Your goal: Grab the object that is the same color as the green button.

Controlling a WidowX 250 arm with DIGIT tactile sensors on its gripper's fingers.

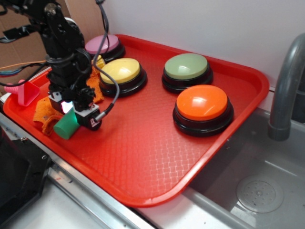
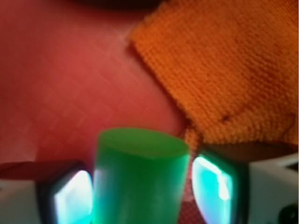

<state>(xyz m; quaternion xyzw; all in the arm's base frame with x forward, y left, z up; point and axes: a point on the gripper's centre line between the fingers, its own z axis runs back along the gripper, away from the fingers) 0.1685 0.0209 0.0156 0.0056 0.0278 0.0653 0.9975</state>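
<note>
a: red plastic tray fills most of the exterior view, part of it overhanging a grey sink with its faucet. four dome buttons on it — the orange button nearest the sink, the green button behind it, a yellow button to the left, a pink button at the back.

b: and the arm?

a: black, down at the tray's left edge. an orange towel is bunched under it, a pink funnel toy just beside at the rim.

b: smallest bit?

a: the green cylinder — it sits between the gripper fingers, the jaws still closing toward its sides, just beside the towel's edge. can't tell if it's touching the tray.
</note>
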